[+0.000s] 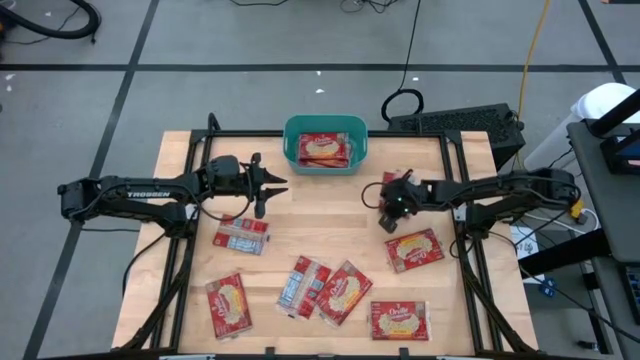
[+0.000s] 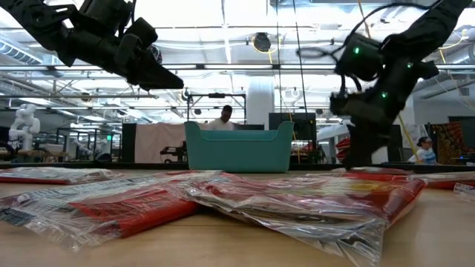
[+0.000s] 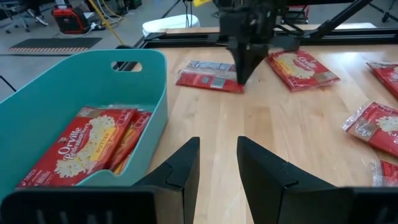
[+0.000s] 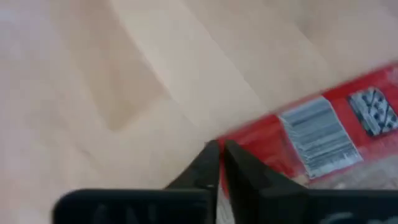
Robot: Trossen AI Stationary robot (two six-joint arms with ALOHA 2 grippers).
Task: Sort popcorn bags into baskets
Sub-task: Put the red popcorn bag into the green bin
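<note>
Pinching down at the near edge of a popcorn bag (image 4: pixel 323 140), the right gripper (image 4: pixel 219 155) has its fingertips almost together, with only a sliver of gap between them. Whether any film sits in that gap I cannot tell; the tips look to meet just at the packet's border. In the high view this gripper (image 1: pixel 392 213) stands over the table to the right of centre, beside a red packet (image 1: pixel 392 181) that is mostly hidden under the wrist.

My worry is a shallow bite: if the tips catch only the loose wrapper edge, the bag could slip out on the lift or drop short of the basket. Closing on bare wood would mean coming away with nothing.

Farther off, the left gripper (image 3: pixel 214 171) hangs empty with its jaws parted, just beside the teal basket (image 1: pixel 292 135), which already holds at least one bag (image 1: pixel 324 150). Both arms share the approach to that tub, so a carry from the right could crowd the left wrist.

Six more bags lie on the wooden table (image 1: pixel 330 215), the nearest (image 1: pixel 413 249) just in front of the right gripper.
</note>
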